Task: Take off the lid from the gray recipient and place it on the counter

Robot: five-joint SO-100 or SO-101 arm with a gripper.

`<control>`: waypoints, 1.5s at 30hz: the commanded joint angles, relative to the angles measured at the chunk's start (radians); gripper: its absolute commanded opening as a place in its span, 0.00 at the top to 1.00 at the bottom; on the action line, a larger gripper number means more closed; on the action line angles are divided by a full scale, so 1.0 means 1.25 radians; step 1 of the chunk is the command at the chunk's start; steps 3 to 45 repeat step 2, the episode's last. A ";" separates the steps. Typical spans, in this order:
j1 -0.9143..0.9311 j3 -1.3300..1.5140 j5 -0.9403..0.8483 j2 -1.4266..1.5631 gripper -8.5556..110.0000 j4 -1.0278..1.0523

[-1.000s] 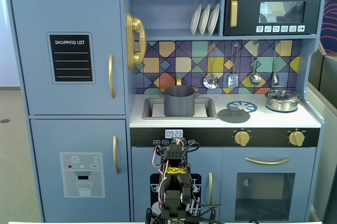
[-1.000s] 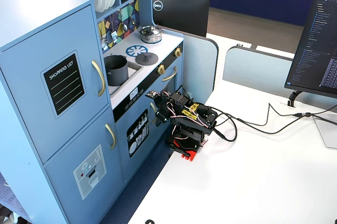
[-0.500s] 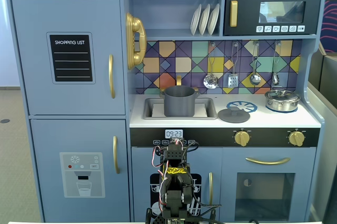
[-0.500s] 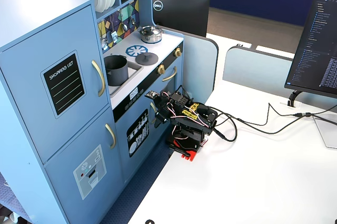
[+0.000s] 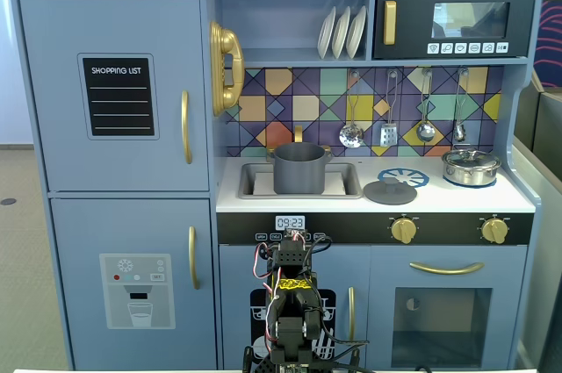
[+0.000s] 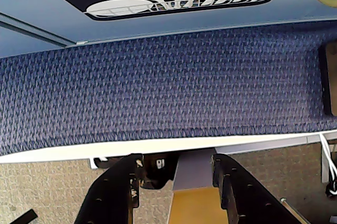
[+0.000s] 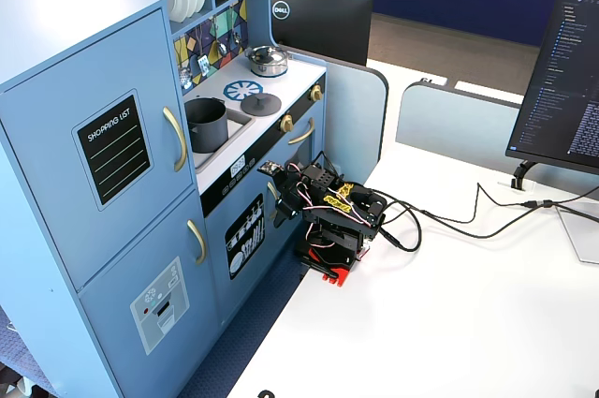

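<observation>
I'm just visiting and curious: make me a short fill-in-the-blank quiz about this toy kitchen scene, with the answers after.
1. The gray recipient stands in the ____ cut-out.
2. The lid lies flat on the counter, partly over the ____ print.
3. The shiny silver pot has its own lid ____.
4. In the wrist view, the fingers of the gripper are empty and ____.

Missing words: sink; burner; on; open

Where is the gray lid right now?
In both fixed views the lid lies flat on the counter, just right of the sink holding the gray pot, overlapping the blue burner print.
</observation>
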 commanded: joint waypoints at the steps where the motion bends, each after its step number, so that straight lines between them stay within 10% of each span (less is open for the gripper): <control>1: -0.001 0.000 0.018 -0.005 0.87 0.139; 45: -0.001 0.000 0.018 -0.005 0.86 0.139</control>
